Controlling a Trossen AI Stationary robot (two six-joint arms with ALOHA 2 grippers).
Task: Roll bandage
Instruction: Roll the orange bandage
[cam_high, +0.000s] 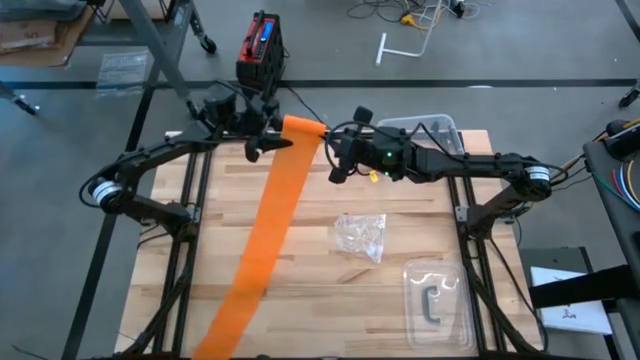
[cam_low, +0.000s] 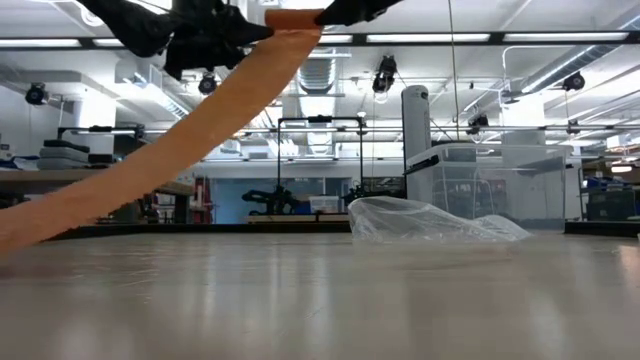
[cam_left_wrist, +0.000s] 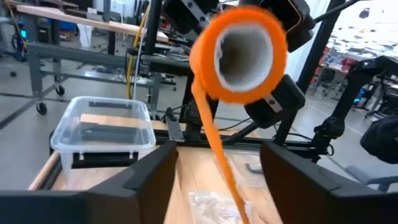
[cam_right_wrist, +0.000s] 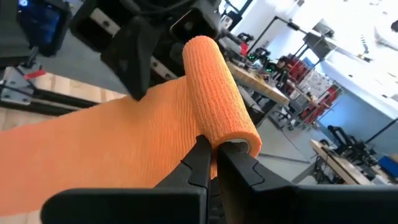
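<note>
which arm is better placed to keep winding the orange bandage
Right, probably. The right hand is shut on the rim of the bandage roll, held above the table. The left hand sits open beside the roll, gripping nothing.

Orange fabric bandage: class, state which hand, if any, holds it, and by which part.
The right hand holds the orange fabric bandage by the rim of its rolled end, fingers pinched on the roll's open edge. The left hand is open, gripping nothing.
</note>
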